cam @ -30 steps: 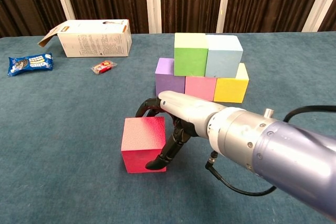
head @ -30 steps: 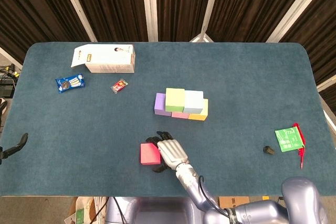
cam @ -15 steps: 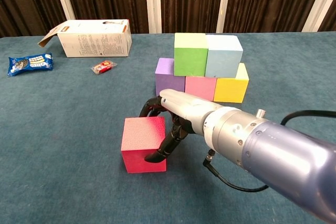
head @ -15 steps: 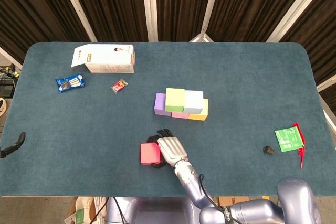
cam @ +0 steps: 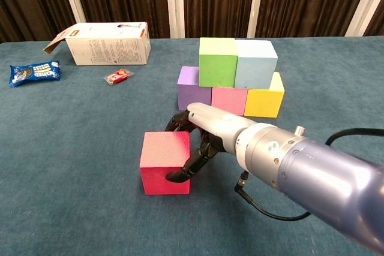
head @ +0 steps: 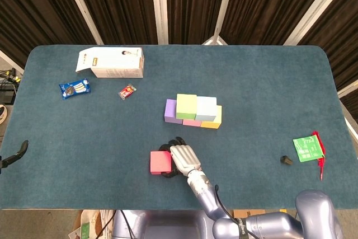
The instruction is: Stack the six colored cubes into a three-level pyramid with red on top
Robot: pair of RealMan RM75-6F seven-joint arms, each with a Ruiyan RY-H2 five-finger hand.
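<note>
Tabletop: robot hand [cam: 201,142] thumb on red cube [cam: 164,163]

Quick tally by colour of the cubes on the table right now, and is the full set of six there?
Red cube: 1, on the table with the right hand against it
Purple cube: 1
Pink cube: 1
Yellow cube: 1
Green cube: 1
Light blue cube: 1
Total: 6, so the set is complete.
</note>
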